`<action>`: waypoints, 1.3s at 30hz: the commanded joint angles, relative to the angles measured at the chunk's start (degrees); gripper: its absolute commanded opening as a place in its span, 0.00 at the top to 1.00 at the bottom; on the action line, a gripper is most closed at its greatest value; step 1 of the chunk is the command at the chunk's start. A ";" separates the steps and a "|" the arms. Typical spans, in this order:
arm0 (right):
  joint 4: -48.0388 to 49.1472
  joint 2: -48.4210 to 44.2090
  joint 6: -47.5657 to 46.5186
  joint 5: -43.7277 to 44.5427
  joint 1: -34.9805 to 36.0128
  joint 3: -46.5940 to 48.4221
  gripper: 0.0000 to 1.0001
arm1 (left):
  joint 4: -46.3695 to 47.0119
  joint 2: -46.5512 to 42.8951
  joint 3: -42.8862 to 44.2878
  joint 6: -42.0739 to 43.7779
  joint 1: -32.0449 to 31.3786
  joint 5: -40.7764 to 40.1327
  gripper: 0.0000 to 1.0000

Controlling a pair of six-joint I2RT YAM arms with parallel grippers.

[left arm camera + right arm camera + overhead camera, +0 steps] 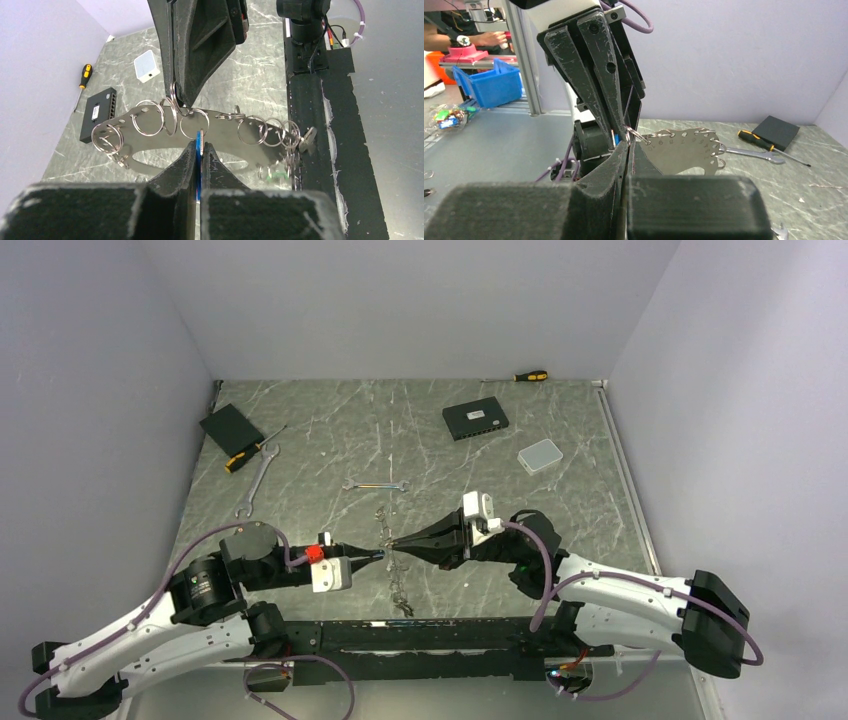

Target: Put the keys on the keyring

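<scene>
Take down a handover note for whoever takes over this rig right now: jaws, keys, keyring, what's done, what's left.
Jaws: left gripper shut on a thin blue-tagged key; right gripper shut on one split ring of the silvery curved metal keyring, held between the arms.
Done: a silver key seems to hang at one end of the keyring.
Left: thread the blue-tagged key on.

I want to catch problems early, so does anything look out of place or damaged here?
Nothing looks spilled or broken. The keyring is odd only in hanging on edge above the table, one ring in the jaws of the right gripper; the left gripper pinches something thin and blue.
</scene>
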 commanded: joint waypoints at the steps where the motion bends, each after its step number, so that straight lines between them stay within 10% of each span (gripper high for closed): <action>1: 8.14 -1.97 0.24 3.24 -0.38 0.47 1.00 | -2.27 -0.39 0.29 -0.59 -0.30 1.55 0.93; 21: 9.12 -0.51 -0.13 3.52 -0.38 1.16 1.00 | 0.95 -1.87 -1.10 -0.12 -0.32 6.33 0.67; 39: 9.19 1.23 0.56 2.38 -0.38 2.31 1.00 | 6.03 -5.82 -2.83 -5.03 -0.34 5.93 0.70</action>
